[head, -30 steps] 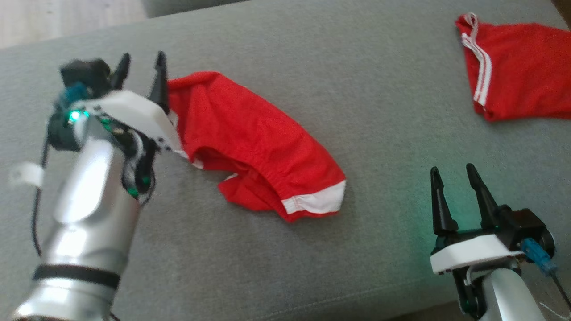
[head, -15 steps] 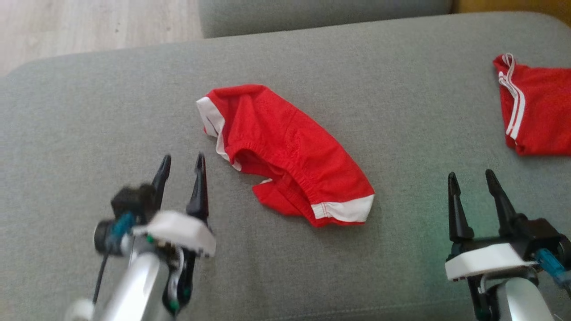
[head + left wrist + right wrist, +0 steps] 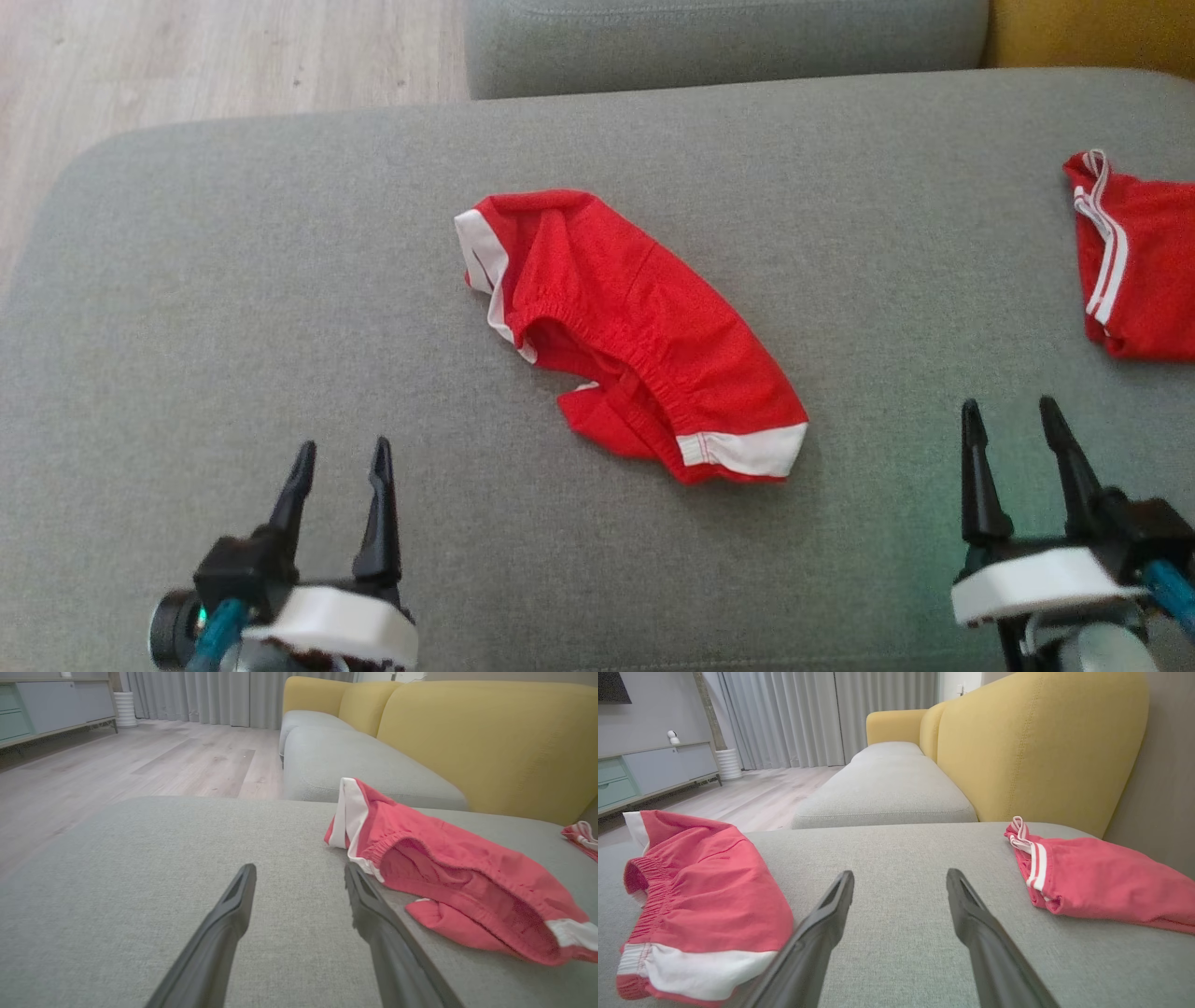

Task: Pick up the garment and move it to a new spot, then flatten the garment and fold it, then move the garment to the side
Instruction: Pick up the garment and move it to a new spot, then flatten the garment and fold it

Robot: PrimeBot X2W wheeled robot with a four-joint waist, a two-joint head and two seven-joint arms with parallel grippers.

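1. L gripper point(image 3: 341, 453) is near-left on my head cam. Its fingers are spread wide w/ nothing btwn them, and the tips are clear of the cloth.
2. R gripper point(image 3: 1011, 408) is near-right, fingers likewise spread & empty.
3. The garment point(image 3: 635, 336), red shorts w/ white trim, lies mid-seat on the grey sofa cushion point(image 3: 233, 308). It's farther out than both grippers and sits btwn them left-to-right.
4. It's doubled over and runs diagonally from far-left to near-right. The elastic waistband opening faces near-left, w/ a white hem band at each end.
5. A 2nd red garment point(image 3: 1134, 271) w/ white stripes is at the far-right edge of the seat, well apart from the first.
6. Wood floor point(image 3: 187, 56) shows past the far-left corner. On L wrist cam a yellow backrest point(image 3: 490, 742) stands behind the seat.
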